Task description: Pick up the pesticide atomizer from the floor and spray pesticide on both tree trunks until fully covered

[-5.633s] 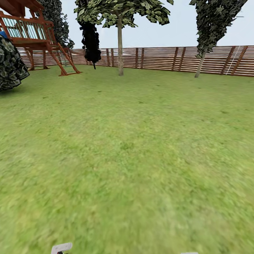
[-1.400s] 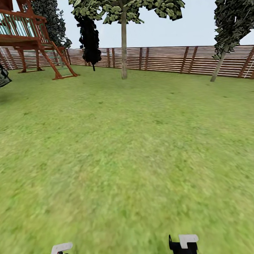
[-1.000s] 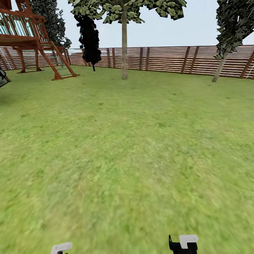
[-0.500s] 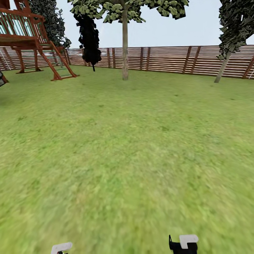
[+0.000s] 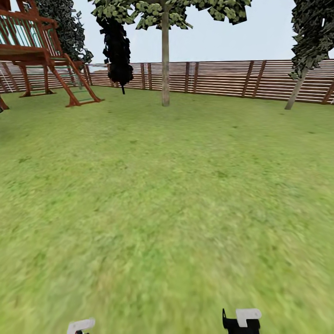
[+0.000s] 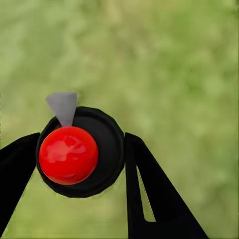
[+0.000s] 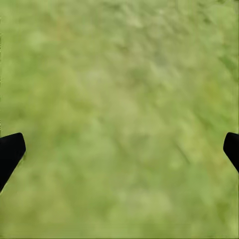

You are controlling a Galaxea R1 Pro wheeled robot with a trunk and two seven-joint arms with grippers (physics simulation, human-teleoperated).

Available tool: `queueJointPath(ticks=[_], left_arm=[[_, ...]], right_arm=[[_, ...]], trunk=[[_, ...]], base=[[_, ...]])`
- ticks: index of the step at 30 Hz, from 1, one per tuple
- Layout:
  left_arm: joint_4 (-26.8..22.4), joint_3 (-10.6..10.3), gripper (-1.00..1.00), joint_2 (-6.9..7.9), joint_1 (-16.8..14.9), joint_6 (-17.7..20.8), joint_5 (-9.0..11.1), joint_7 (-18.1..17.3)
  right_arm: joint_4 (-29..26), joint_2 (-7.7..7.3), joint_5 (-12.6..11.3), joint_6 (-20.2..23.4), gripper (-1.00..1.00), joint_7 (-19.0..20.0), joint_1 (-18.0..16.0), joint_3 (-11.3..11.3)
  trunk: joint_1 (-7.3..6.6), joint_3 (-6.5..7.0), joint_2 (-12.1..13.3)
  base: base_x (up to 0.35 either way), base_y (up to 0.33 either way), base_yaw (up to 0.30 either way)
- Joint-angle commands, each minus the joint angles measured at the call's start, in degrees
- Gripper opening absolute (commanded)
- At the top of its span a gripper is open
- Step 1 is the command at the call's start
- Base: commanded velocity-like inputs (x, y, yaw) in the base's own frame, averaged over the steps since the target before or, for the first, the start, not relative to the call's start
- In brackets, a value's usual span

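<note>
L jaws grip atomizer (image 6: 79,152); R jaws wide, empty. Open lawn (image 5: 167,195) to fence (image 5: 222,78).

View advanced across the lawn (image 5: 167,195): tree trunk (image 5: 165,60) seen nearer, fence (image 5: 222,78) likewise. Dark shrub formerly at the left edge passed out of frame. Right end effector (image 5: 241,320) raised into the head view's lower edge.

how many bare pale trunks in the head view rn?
2. One tree trunk stands upright centre-left, before the fence. The other trunk leans at the far right edge by the fence. More may stand outside the frame.
</note>
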Motion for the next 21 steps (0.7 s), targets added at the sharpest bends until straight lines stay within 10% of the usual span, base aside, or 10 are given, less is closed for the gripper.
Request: queueJointPath(ticks=[1,21], left_arm=[[0.1,0.5,-1.00,-0.03,0.0,-0.2,-0.5,-0.2],[0.1,0.5,-1.00,-0.05,0.0,-0.2,-0.5,-0.2]], right_arm=[[0.1,0.01,0.6,-0.1,1.00,-0.3,0.0,-0.2],[0.1,0.03,0.6,-0.1,1.00,-0.3,0.0,-0.2]], trunk=[[0.03,-0.05,0.0],[0.03,-0.05,0.0]], base=[[0.338,0.090,0.000],[0.338,0.090,0.000]])
